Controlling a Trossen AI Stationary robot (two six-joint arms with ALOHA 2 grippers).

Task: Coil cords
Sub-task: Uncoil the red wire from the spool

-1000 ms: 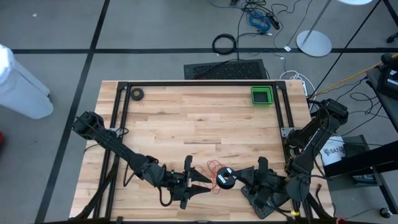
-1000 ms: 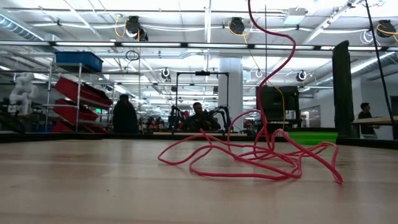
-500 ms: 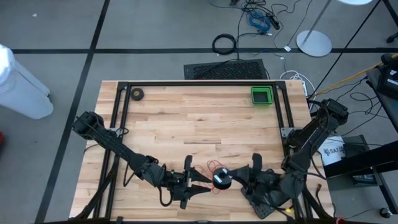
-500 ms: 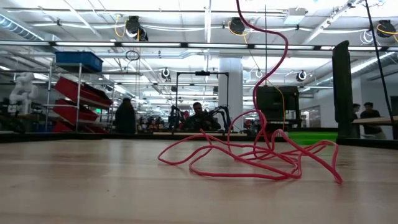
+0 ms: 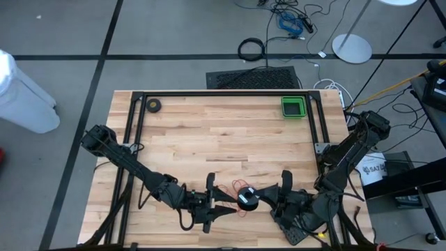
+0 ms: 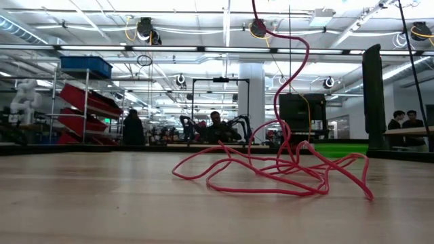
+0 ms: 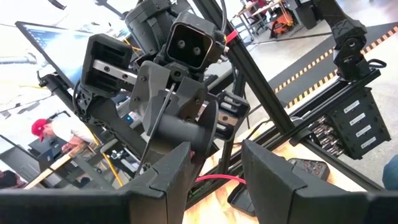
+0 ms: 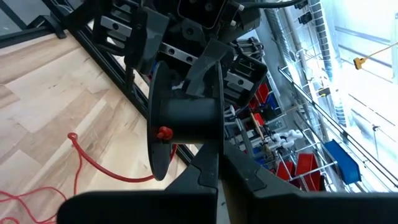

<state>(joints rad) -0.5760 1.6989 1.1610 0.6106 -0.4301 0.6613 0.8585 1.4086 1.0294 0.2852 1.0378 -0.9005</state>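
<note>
At the six o'clock edge of the tabletop (image 5: pixel 223 132), seen from above, the small black reel (image 5: pixel 246 200) is held off the wood, gripped by the right pincer (image 5: pixel 268 203), whose fingers close on its rim. The thin red cord (image 6: pixel 285 173) lies in a loose tangle on the wood just below the reel, with one strand rising out of the pile toward it. The left pincer (image 5: pixel 221 206) sits at nine o'clock of the reel, its fingers parted and holding nothing, pointed at the reel's face. To wind well, the left pincer should probably take the rising strand close to the reel and keep it lightly taut. Slack risks dragging the whole tangle up. At eleven o'clock, well apart, lies a small black ring-shaped roll (image 5: pixel 153 105); at one o'clock, a green bin (image 5: pixel 293 107).
</note>
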